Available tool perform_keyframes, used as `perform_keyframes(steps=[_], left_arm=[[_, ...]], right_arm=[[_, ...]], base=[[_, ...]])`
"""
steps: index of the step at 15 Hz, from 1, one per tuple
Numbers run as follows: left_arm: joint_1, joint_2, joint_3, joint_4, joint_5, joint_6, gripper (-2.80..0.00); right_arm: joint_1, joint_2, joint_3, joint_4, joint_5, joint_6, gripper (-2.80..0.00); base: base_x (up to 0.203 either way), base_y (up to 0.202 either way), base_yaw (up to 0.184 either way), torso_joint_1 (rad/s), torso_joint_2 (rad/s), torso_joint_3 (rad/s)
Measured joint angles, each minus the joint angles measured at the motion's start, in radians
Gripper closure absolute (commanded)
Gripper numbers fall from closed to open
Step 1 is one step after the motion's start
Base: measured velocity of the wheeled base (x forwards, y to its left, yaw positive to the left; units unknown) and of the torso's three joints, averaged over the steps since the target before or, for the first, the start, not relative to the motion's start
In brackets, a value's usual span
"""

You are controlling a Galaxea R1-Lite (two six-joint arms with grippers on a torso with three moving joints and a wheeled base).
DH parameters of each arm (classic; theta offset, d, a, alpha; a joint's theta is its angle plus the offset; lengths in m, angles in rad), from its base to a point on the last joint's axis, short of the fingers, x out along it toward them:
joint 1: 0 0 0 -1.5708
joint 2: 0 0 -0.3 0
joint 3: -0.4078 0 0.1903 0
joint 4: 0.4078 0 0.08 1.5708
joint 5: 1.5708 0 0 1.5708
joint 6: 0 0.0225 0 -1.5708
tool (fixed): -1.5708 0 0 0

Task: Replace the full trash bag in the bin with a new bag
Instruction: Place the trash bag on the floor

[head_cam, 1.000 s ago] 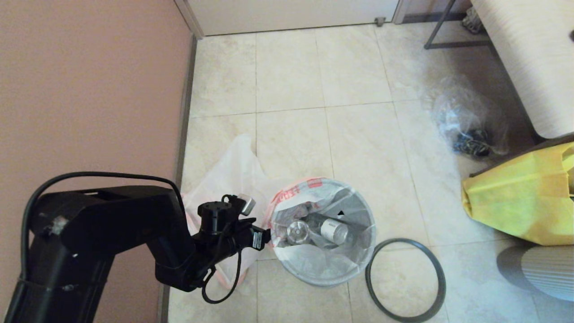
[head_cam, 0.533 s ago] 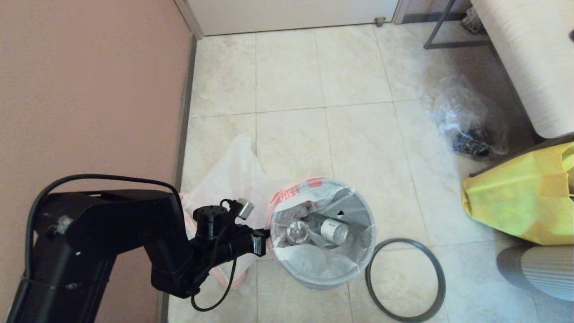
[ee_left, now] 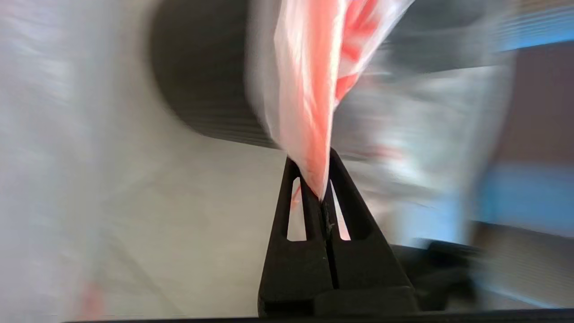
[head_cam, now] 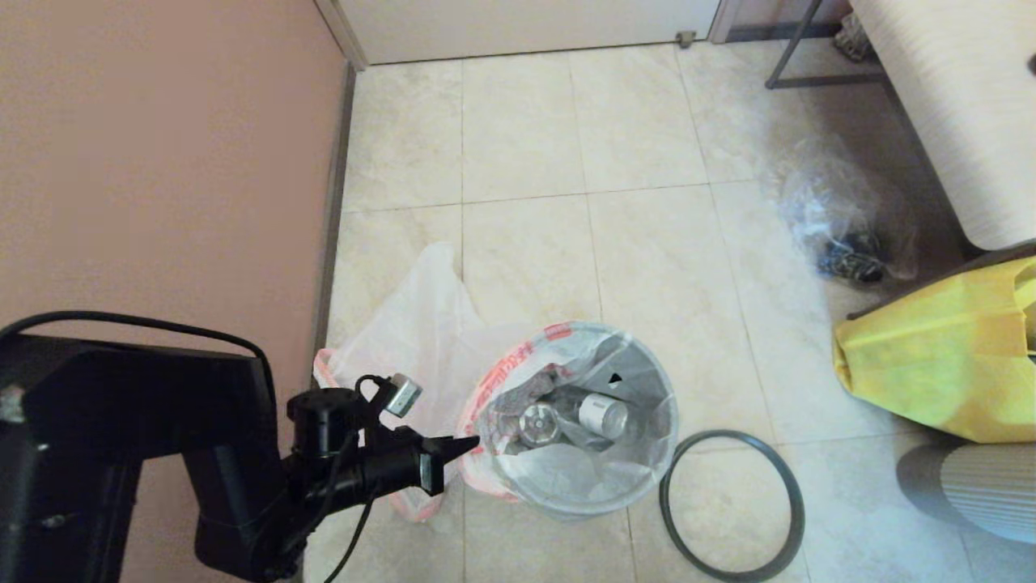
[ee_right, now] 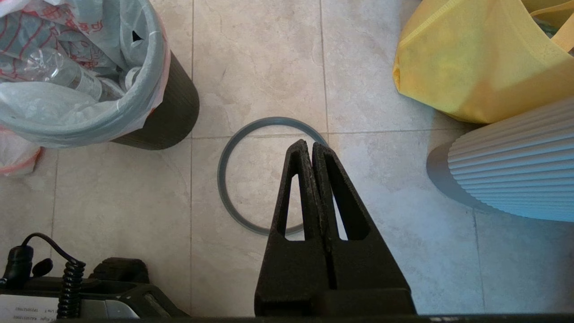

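Observation:
The black bin [ee_right: 175,112] stands on the tiled floor, lined with a full translucent trash bag [head_cam: 566,421] printed in red that holds plastic bottles. My left gripper [head_cam: 469,442] is at the bin's left side, shut on the bag's red-printed edge [ee_left: 309,89], which is stretched out leftward past the rim. The dark-grey hoop [head_cam: 732,506] lies flat on the floor right of the bin. My right gripper [ee_right: 311,146] hangs shut and empty above the hoop [ee_right: 228,179]; the head view does not show it. A second white-and-pink bag [head_cam: 405,332] lies on the floor left of the bin.
A pink wall [head_cam: 162,162] runs close along the left. A yellow bag [head_cam: 931,356] and a ribbed white object [head_cam: 971,486] sit at the right. A clear plastic bag with dark contents [head_cam: 842,227] lies by a bench [head_cam: 947,105] at the back right.
My left arm has drawn back to the left and toward me, dragging the bag's left edge outward from the bin. The bin, hoop and right arm have not moved.

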Motion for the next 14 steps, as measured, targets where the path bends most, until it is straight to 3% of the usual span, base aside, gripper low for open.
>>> perform_keyframes(steps=[3,5,10,14], left_arm=[[0.005,-0.104,0.060,0.000,-0.142,-0.157,0.00],[-0.008,-0.146,0.060,0.001,-0.174,-0.225,0.00],[-0.072,-0.184,0.037,-0.053,-0.269,-0.297,0.00],[-0.126,-0.240,0.007,-0.127,-0.272,-0.434,0.00]], right_arm=[[0.000,0.000,0.000,0.000,0.000,0.000,0.00],[0.000,0.000,0.000,0.000,0.000,0.000,0.00],[0.000,0.000,0.000,0.000,0.000,0.000,0.00],[0.000,0.000,0.000,0.000,0.000,0.000,0.00]], base=[[0.000,0.000,0.000,0.000,0.00,0.000],[0.000,0.000,0.000,0.000,0.00,0.000],[0.000,0.000,0.000,0.000,0.00,0.000],[0.000,0.000,0.000,0.000,0.00,0.000]])
